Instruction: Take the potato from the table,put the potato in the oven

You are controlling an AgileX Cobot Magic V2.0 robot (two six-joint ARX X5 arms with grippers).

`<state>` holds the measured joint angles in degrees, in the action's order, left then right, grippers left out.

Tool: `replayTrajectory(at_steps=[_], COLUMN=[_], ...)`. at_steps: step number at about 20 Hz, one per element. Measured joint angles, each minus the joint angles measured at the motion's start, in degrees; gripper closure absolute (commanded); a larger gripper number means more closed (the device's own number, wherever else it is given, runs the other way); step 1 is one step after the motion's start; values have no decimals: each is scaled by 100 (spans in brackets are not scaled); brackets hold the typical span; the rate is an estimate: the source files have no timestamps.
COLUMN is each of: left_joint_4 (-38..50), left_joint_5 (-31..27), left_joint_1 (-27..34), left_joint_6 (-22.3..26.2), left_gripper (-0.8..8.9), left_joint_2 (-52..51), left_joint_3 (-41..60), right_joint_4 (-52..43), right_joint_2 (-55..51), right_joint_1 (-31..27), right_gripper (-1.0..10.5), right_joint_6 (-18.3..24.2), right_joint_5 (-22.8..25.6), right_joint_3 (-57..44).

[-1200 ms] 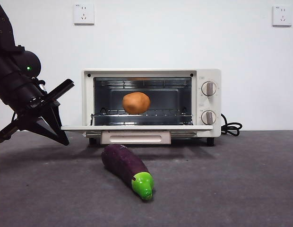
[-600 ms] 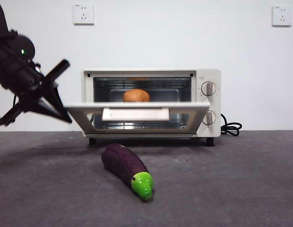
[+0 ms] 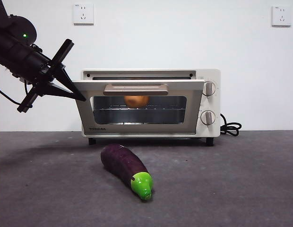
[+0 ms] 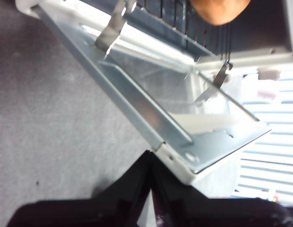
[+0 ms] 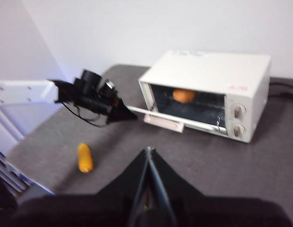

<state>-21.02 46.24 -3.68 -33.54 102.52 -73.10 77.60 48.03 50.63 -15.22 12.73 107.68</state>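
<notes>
The potato [image 3: 136,100] sits inside the oven [image 3: 151,104], on the wire rack, seen through the glass of the door [image 3: 139,108]. The door is nearly closed, tilted a bit out at the top, w/ its beige handle [image 3: 135,89] near the upper edge. In the left wrist view the potato [image 4: 219,9] shows behind the rack bars, and the inner side of the door [image 4: 151,111] runs across the picture.

The left gripper [image 3: 75,92] is at the door's upper left corner, touching it. Its jaws are together, tips meeting at the door corner; nothing is held between them. The arm comes in from the upper left of the front view.

The right gripper [image 5: 147,152] hangs high above the bench [image 3: 231,179], away from the oven, jaws closed to a point, empty. From there the oven [image 5: 210,92] and the potato [image 5: 184,95] inside are visible, a bit blurred.

On the bench in front of the oven lies an eggplant [image 3: 126,169], purple w/ green tip, apart from the oven. In the right wrist view a small orange thing [image 5: 84,157] lies on the bench; too blurred to tell what it is.
</notes>
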Motion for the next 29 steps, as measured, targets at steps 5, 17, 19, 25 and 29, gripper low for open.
replayTrajectory(at_steps=[5, 17, 19, 25, 29], left_joint_4=[409, 1751, 1961, 2291, 2310], left_joint_5=[0, -203, -304, -562, -516], left_joint_1=[0, 0, 0, 0, 0], left_joint_6=[-415, -1526, -1648, -1849, -1862], left_gripper=[819, 819, 819, 819, 819], left_joint_2=[0, -2, -2, -2, -2], left_joint_3=[0, 0, 0, 0, -2], right_joint_4=[0, 0, 0, 0, 0], right_joint_2=[11, 28, 28, 28, 28], right_joint_1=[0, 0, 0, 0, 0], right_gripper=[946, 946, 946, 946, 946], right_joint_6=[-109, -216, -219, -219, -221], right_joint_5=[256, 376, 376, 387, 538], right_joint_3=[-411, -662, -662, -662, -662])
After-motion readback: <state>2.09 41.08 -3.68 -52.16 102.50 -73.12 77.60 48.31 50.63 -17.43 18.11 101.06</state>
